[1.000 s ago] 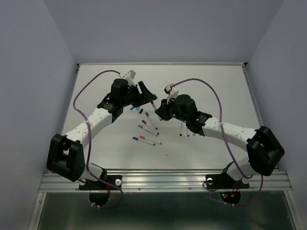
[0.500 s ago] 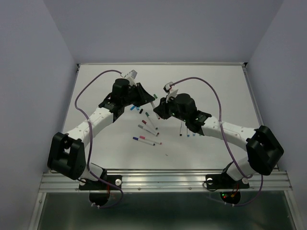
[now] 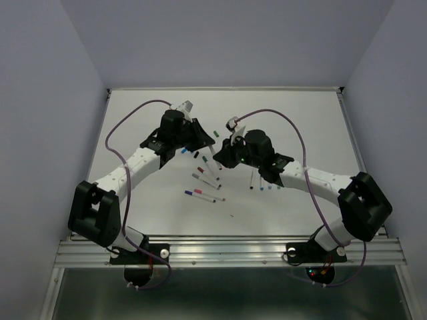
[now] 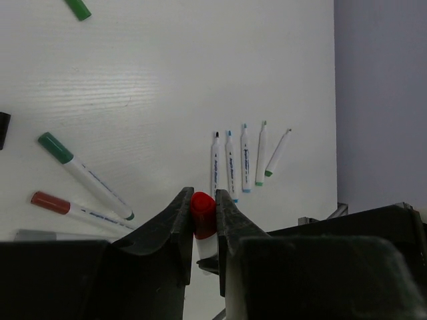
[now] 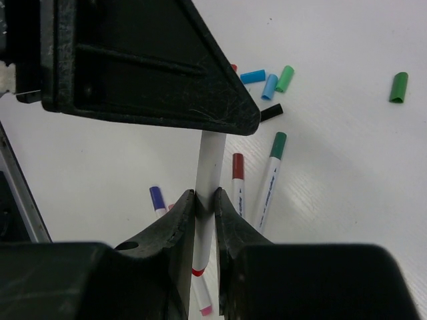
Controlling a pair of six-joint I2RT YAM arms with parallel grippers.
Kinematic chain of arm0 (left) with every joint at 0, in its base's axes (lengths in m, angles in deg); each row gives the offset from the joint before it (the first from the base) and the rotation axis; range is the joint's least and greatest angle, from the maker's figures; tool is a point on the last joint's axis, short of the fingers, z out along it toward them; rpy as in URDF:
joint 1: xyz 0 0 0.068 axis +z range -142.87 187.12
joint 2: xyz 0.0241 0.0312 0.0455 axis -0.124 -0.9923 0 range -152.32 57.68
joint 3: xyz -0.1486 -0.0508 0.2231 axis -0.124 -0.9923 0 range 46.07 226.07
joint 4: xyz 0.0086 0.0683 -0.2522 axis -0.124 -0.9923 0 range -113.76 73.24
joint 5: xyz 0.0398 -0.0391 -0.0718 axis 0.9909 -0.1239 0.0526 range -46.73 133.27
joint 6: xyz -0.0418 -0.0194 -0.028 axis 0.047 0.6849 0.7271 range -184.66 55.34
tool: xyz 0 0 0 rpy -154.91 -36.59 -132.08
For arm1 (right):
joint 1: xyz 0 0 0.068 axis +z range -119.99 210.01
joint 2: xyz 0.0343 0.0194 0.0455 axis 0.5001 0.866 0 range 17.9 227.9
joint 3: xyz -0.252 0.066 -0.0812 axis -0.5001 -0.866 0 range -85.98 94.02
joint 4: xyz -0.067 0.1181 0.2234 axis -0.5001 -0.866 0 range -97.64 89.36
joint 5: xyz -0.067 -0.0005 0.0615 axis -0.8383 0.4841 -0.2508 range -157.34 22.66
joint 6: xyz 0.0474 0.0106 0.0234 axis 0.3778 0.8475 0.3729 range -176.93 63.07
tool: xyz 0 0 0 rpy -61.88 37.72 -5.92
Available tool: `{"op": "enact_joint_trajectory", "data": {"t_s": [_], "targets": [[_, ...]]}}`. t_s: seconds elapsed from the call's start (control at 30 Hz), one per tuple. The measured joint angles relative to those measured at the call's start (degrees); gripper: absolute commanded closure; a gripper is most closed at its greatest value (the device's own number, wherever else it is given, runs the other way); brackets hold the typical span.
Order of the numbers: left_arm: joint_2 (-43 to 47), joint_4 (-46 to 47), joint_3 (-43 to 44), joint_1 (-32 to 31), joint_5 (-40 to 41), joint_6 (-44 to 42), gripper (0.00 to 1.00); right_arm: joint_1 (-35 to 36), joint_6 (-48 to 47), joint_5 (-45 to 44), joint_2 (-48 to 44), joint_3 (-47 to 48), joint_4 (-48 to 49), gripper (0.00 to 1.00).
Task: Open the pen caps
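Your left gripper [image 4: 202,203] has its jaws pinched on the red cap [image 4: 202,212]. The cap sits right between the two fingertips, its rounded end just above them, and the white of the pen shows directly beneath it. The cap is still seated on the pen.

Your right gripper [image 5: 205,200] is clamped on the same pen's white barrel [image 5: 210,160], with both fingers pressed against its sides. From that camera the barrel rises out of the jaws and disappears behind the dark body of the left gripper. A red band rings the barrel below the fingers.

From overhead, the two grippers meet nose to nose over the middle of the table [image 3: 313,120], with the pen held off the surface between them.

Loose caps already lie on the table:
- a blue cap [image 5: 252,76], a pale blue cap [image 5: 269,86] and a green cap [image 5: 285,78] bunched together
- a black cap [image 5: 271,113] just beside them
- another green cap [image 5: 398,87] well apart, off to one side

Five uncapped pens [image 4: 245,160] lie side by side beyond the left fingers. A green-capped pen [image 4: 83,177] and a red-capped pen [image 4: 73,207] rest near each other, still closed.
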Motion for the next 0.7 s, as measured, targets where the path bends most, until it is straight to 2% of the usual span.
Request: {"op": "enact_joint_trajectory", "data": {"t_s": [0.23,0.3,0.4,0.5,0.57,0.63,0.7], "targets": [[-6.4,-10.7,7.3,-0.5,0.1,0.6,1.00,0.0,2.6,3.9,-3.1,-10.1,9.3,0.99],[-8.3,-9.0,10.2,0.3,3.5,0.8,1.00,2.3,5.2,8.7,-5.3,-15.0,8.2,0.99],[-9.7,-3.8,15.8,3.3,8.8,1.0,1.00,9.3,9.4,15.5,-5.7,-22.0,3.7,0.99],[-9.1,0.8,18.4,6.3,11.4,1.4,1.00,10.6,12.0,17.2,-6.0,-24.2,0.6,0.99],[-8.5,2.2,18.3,7.1,11.9,1.7,1.00,10.3,13.0,15.4,-7.1,-24.0,-0.6,0.99],[-7.9,3.3,17.2,7.1,11.8,1.8,1.00,10.0,13.1,12.7,-9.0,-23.1,-1.4,0.96],[-7.2,3.8,15.3,6.8,11.4,2.0,1.00,9.6,12.3,8.3,-10.8,-20.8,-2.5,0.81]]}}
